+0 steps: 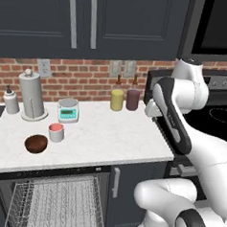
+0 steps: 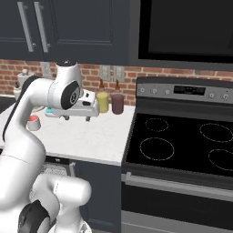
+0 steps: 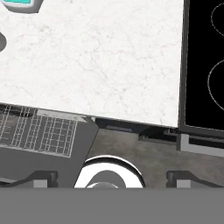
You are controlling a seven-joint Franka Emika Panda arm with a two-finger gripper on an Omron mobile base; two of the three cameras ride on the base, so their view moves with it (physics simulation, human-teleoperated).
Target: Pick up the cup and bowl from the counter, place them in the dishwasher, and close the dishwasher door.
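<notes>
The cup [image 1: 56, 132], white-grey with a red-pink top, stands on the white counter [image 1: 109, 139] toward its left side. The dark reddish-brown bowl [image 1: 36, 143] sits just in front and left of it, near the front edge. The cup [image 2: 33, 122] also peeks out behind my arm. Below the counter the dishwasher is open, with its wire rack [image 1: 56, 202] pulled out. My gripper [image 2: 75, 118] hovers above the counter's right part, well to the right of the cup and bowl. It points down, open and empty, with its fingertips [image 3: 41, 179] far apart. The rack [image 3: 37, 130] lies below the counter edge.
A paper towel holder [image 1: 32, 98], a white bottle [image 1: 10, 101] and a small teal-faced scale [image 1: 67, 110] stand at the back left. Yellow [image 1: 117, 100] and maroon [image 1: 132, 99] canisters stand by the brick wall. The black stove [image 2: 182, 145] adjoins the counter on the right.
</notes>
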